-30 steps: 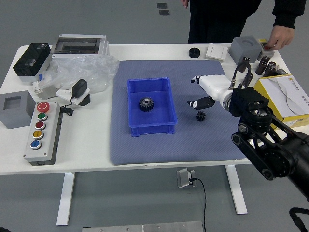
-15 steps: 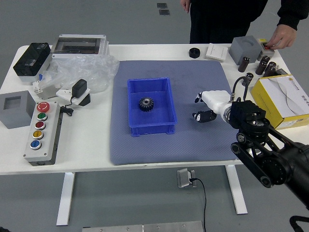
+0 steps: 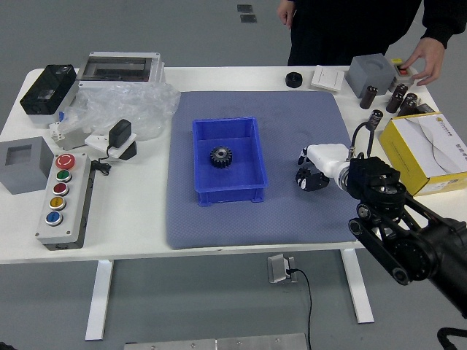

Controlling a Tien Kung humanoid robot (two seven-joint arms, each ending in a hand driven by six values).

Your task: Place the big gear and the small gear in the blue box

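Note:
My right hand (image 3: 302,169) reaches in from the right over the blue-grey mat, right of the blue box (image 3: 263,164). Its fingers are curled in close around the spot of the small gear, which they partly hide from view. The big gear (image 3: 221,157), dark and toothed, lies flat inside the blue box. My left arm is out of view.
At the right stand a yellow box (image 3: 430,153) and several dark cylinders. A grey block (image 3: 369,74) is behind them; a person's hand (image 3: 425,60) touches a small box beside it. Plastic wrap (image 3: 120,109) and a button panel (image 3: 62,200) lie left.
My right hand has come down slightly and its fingers have curled inward over the small gear, which was visible at first and is now partly covered. The person's hand has shifted a little.

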